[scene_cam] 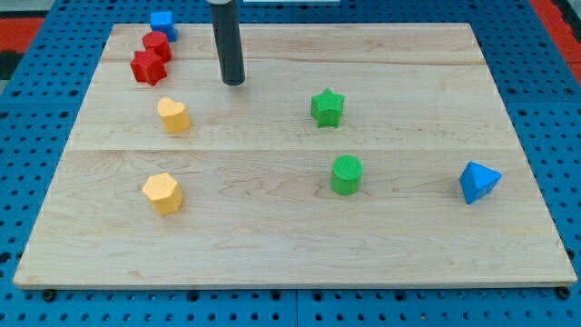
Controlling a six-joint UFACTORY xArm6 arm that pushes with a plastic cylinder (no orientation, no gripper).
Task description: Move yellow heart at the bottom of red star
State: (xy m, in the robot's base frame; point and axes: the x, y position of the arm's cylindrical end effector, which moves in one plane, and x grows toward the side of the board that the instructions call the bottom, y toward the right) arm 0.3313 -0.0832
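Observation:
The yellow heart lies at the board's upper left, below and to the right of the red star. My tip rests on the board to the right of and a little above the heart, clear of it, and right of the red star. A red cylinder touches the star from above.
A blue cube sits at the top left edge. A yellow hexagon lies at lower left. A green star and a green cylinder are mid-board. A blue pyramid-like block is at the right.

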